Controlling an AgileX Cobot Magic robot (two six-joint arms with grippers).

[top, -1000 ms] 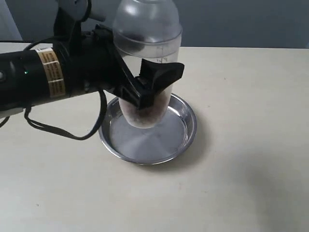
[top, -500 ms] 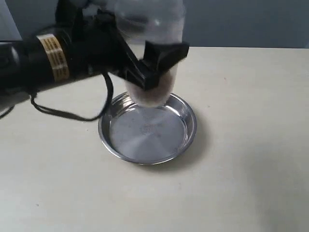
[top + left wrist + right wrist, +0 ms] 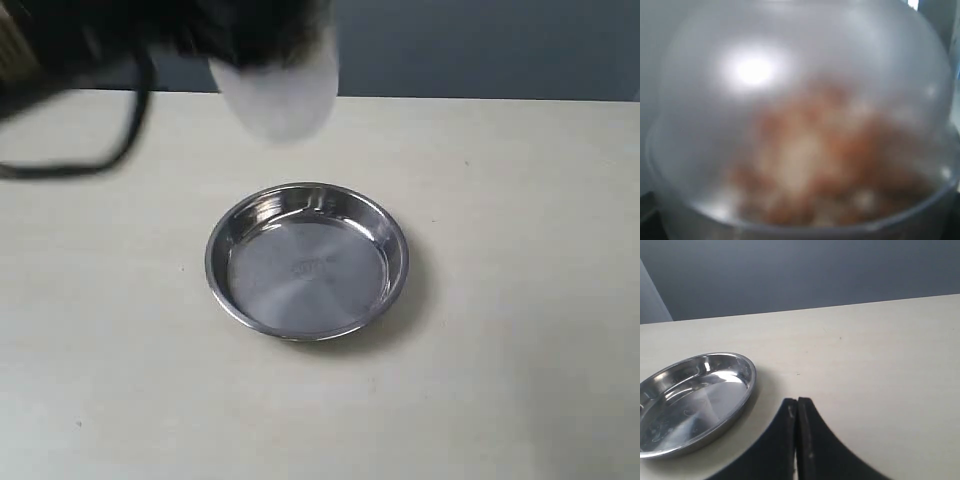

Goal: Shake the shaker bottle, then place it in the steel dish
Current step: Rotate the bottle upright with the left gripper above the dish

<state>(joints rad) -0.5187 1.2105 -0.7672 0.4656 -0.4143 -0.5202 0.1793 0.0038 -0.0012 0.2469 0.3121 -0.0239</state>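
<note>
The left fingers point(image 3: 268, 32) are a dark smear at the top of the exterior view and their outline cannot be made out. The shaker bottle point(image 3: 279, 98) hangs from them clear of the desk point(image 3: 500, 300) with nothing under it, so they are clamped on it. Only its pale, rounded lower end shows below them, itself smeared. In the left wrist view the bottle's frosted dome point(image 3: 800, 100) fills almost the whole picture right in front of the fingers. Brownish grains point(image 3: 805, 165) show as a soft blur behind the plastic.

Out from the fingers, the left arm point(image 3: 90, 35) runs off as a black blur. A dark cable point(image 3: 95, 162) loops down from it over the desk.

Below the left fingers and well apart from the bottle, the steel dish point(image 3: 218, 272) sits flat on the desk. Nothing lies in it, and a faint stamp point(image 3: 312, 266) marks the middle of its base.

The right fingers point(image 3: 786, 445) are clenched, their two black tips pressed together along a thin seam with nothing between them. They hover over bare desk. The steel dish lies near them, off to one side of the tips and not touching. Beyond the desk's far edge stands a grey-blue wall point(image 3: 815, 275).
</note>
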